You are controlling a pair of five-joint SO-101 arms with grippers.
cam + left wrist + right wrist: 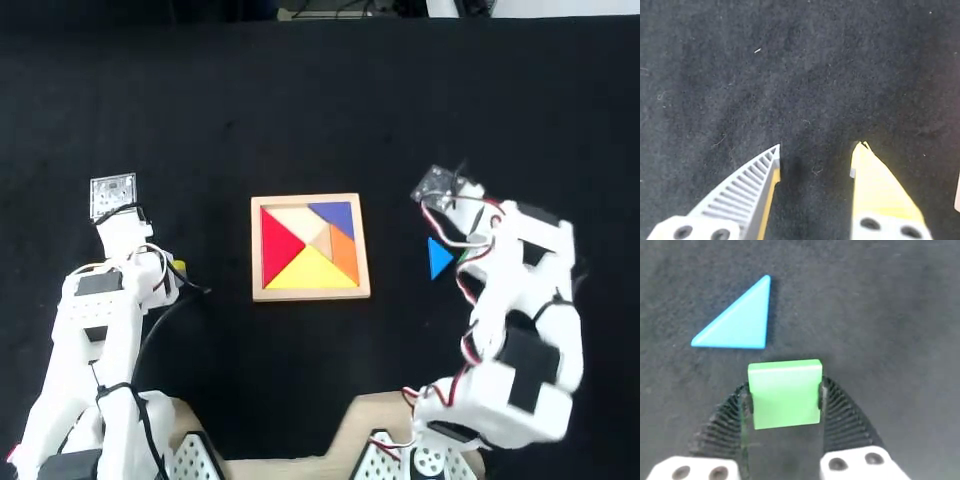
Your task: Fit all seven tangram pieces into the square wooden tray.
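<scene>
The square wooden tray [310, 296] lies at the table's middle, holding a red triangle [277, 245], a yellow triangle [312, 270], an orange piece [345, 250], a dark blue piece [336, 214] and a pale wood-coloured area. To its right a light blue triangle [438, 258] [740, 322] lies flat on the black cloth. Just beside it my right gripper [784, 387] is shut on a green square [785, 395], its fingers pressing two opposite sides. My left gripper [815, 150] is open over bare cloth, with nothing between its fingers.
Black cloth [300, 110] covers the whole table. The left arm [105, 300] stands well to the left of the tray, the right arm [520, 300] close to the tray's right. Wooden mounts [330, 440] sit at the near edge.
</scene>
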